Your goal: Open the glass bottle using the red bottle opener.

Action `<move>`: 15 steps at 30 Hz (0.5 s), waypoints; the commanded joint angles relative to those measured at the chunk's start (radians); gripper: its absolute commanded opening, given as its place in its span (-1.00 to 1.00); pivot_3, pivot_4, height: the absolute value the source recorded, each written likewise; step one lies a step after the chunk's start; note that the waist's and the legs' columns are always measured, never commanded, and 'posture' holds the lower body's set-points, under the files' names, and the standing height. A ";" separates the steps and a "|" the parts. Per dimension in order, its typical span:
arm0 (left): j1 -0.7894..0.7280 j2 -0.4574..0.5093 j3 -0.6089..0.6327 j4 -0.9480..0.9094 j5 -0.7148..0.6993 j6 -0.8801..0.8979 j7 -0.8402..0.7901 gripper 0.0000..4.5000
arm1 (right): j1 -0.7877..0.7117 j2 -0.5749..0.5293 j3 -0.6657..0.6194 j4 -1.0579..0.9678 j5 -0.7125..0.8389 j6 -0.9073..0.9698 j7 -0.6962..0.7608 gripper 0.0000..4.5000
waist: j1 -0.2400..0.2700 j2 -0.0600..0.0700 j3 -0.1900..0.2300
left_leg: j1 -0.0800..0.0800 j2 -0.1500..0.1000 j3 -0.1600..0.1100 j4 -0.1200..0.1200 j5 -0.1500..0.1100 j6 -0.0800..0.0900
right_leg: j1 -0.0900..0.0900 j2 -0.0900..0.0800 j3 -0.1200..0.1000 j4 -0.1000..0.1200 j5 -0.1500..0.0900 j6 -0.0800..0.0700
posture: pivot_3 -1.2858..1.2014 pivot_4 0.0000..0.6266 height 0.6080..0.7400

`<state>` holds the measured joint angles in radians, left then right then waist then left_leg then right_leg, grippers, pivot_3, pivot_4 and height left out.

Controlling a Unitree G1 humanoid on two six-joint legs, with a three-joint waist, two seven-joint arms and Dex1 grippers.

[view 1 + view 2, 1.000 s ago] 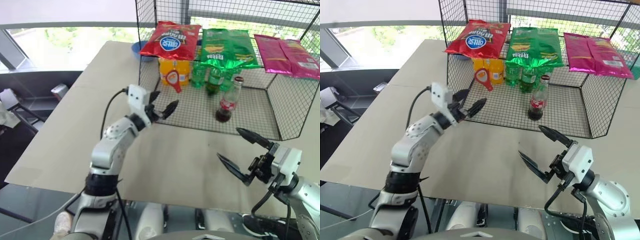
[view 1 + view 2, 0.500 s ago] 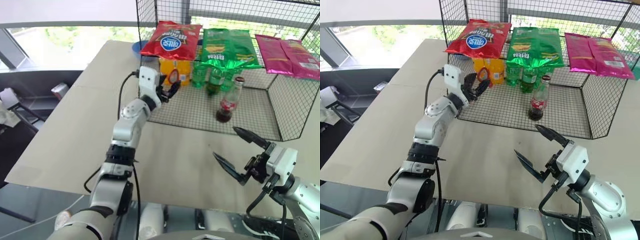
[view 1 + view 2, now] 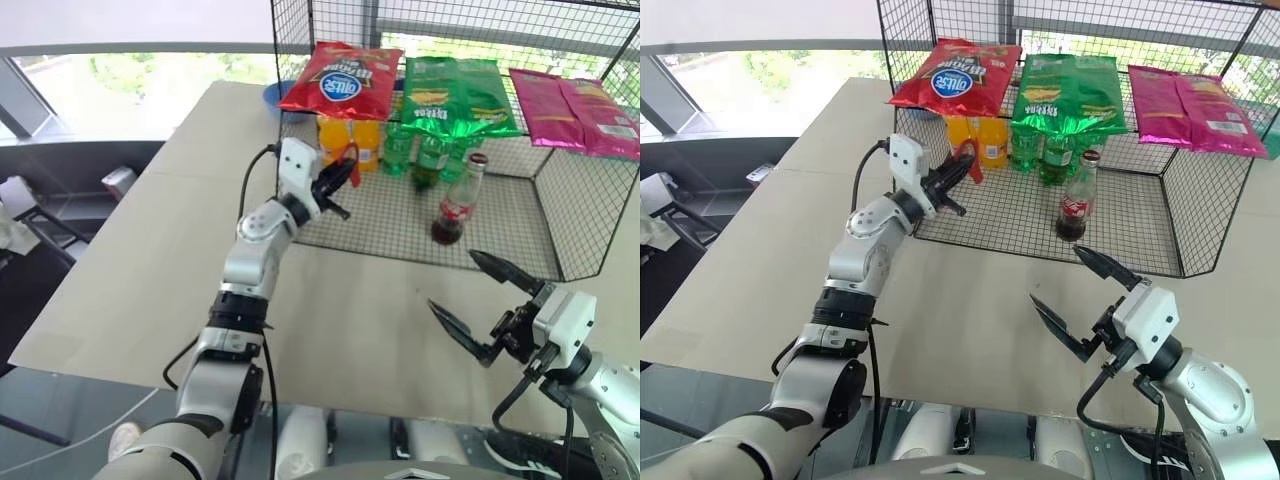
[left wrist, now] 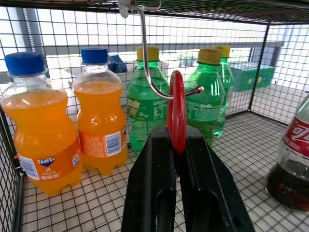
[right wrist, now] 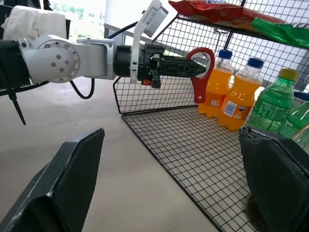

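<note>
beige table (image 3: 150, 230) underneath, with a wire rack (image 3: 560, 215) standing on its far part. chip bags laid across the rack's top shelf: red bag (image 3: 340, 80), green bag (image 3: 458, 96), pink bags (image 3: 575, 110). below, on the rack's mesh floor, two orange sodas (image 4: 67, 130) at the robot's left end, green bottles (image 4: 145, 108) just beside them, then the bottle (image 3: 455, 205) standing upright nearer the front edge, dark liquid low in it, red label, red cap on.

left arm (image 3: 255, 270) stretched forward over the table to the rack's front left corner. left gripper (image 4: 176, 145) clamped flat on the opener (image 4: 176, 113), black fingers (image 4: 154, 183) pressed together on the lower part of the loop. opener hanging edge-on from a metal hook (image 4: 152, 72) under the top shelf, loop through the hook, in front of the sodas and green bottles. handle seen pointing down past the fingers in the right wrist view (image 5: 199, 89). bottle well apart from the opener, further to the robot's right.

right gripper (image 3: 480, 305) low over the table's near right part, in front of the rack, fingers spread wide with nothing between them, pointing toward the rack. bottle behind and above it in the head views, not touched.
</note>
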<state>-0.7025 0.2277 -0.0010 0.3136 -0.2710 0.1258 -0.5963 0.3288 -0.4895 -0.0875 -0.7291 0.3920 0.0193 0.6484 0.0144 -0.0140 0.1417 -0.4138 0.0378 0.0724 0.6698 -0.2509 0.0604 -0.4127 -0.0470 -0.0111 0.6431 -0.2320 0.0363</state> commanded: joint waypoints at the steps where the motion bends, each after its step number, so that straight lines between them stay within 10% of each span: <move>1: -0.014 0.017 0.014 -0.053 -0.030 0.011 -0.046 -0.95 | -0.013 -0.003 -0.004 -0.022 0.006 -0.003 -0.006 1.00 | 0.000 0.000 0.000 | 0.000 0.000 0.000 0.000 0.000 0.000 | 0.000 0.000 0.000 0.000 0.000 0.000 | 0.03 -0.52 1.00; 10: 0.003 0.050 0.049 -0.167 -0.219 0.197 -0.204 -0.95 | -0.033 -0.006 0.002 -0.018 0.030 0.086 -0.036 1.00 | 0.000 0.000 0.000 | 0.000 0.001 0.000 0.000 0.000 0.000 | 0.000 0.000 0.000 0.000 0.000 0.000 | 0.03 -0.52 1.00; 15: 0.092 0.088 0.102 -0.373 -0.552 0.549 -0.291 -0.95 | -0.127 -0.034 0.047 -0.056 0.103 0.316 -0.101 1.00 | -0.008 0.000 0.000 | 0.001 0.002 0.000 0.000 0.000 0.000 | 0.000 0.000 0.001 0.001 0.000 0.000 | 0.03 -0.52 1.00</move>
<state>-0.6283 0.3004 0.0813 0.0433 -0.6991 0.5670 -0.8485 0.2333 -0.5031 -0.0445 -0.7339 0.4555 0.2375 0.5835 0.0059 -0.0140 0.1418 -0.4130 0.0397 0.0728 0.6703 -0.2507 0.0602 -0.4130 -0.0470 -0.0102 0.6449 -0.2320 0.0363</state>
